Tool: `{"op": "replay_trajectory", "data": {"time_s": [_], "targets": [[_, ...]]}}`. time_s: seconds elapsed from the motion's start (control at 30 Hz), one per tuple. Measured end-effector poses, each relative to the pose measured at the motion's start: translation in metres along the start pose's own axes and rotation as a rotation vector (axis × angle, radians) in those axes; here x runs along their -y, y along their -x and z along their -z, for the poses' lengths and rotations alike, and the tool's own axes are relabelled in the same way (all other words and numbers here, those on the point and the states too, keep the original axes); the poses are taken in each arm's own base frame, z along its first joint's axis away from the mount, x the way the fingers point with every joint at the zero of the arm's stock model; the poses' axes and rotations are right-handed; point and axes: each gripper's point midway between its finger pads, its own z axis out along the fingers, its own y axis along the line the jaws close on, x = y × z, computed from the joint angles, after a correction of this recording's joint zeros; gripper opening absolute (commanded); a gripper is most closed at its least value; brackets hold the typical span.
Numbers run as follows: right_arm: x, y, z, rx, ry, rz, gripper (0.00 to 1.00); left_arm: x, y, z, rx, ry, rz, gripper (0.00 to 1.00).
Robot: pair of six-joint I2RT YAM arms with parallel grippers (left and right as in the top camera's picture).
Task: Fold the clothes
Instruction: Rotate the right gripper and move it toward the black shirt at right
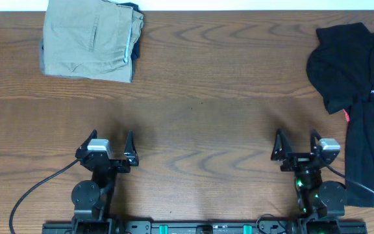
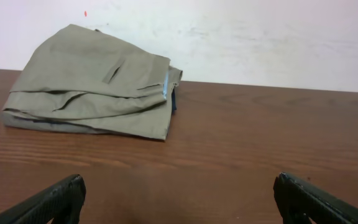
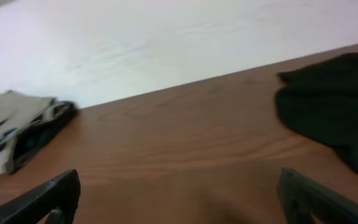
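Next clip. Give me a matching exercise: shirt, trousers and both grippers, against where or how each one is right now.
Things:
1. shirt
2. trousers
3. left gripper
4. right gripper

Place or state:
A. open, next to the shirt
B. folded, far left corner
C. crumpled, at the right edge
D. open, no cloth near it

Pairs: 1-C, 2-B, 3-D, 4-A

The brown wood-grain table (image 1: 193,97) carries folded tan khaki trousers (image 1: 86,39) at ten o'clock (a dark blue layer (image 2: 173,101) peeks out beneath them) and a crumpled black soft-fabric shirt (image 1: 362,84) at three o'clock, with a red sliver (image 1: 347,116) showing at its left edge.
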Motion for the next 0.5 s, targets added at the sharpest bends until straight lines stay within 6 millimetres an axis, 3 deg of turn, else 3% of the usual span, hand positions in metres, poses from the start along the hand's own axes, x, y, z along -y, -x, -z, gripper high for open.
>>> {"op": "replay_trajectory", "data": {"time_s": [0.5], "targets": [[-0.054,-0.012,0.009,-0.115,0.308,-0.217,0.99,0.000,0.000,0.000,0.000,0.000,0.000,0.98]]}}
